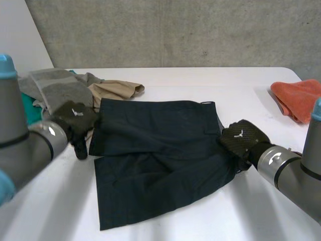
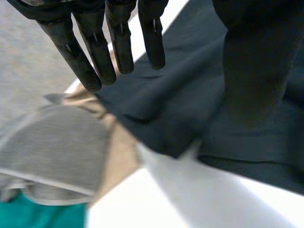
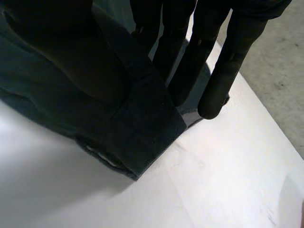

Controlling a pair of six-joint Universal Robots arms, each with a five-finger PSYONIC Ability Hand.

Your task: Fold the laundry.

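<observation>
On the white table (image 1: 200, 80) before a grey concrete wall (image 1: 175, 30), dark navy cloth shorts (image 1: 155, 150) lie spread — left hand (image 1: 75, 118) loose-fingered at one edge, right hand (image 1: 243, 138) pinching the opposite edge.

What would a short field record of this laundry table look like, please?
garment: dark shorts, spread on the white table
left robot hand: open, fingers straight, at the shorts' edge nearest the pile
right robot hand: pinches the opposite edge between thumb and fingers
pile: grey, tan and teal clothes
also: orange cloth, apart from the shorts
</observation>
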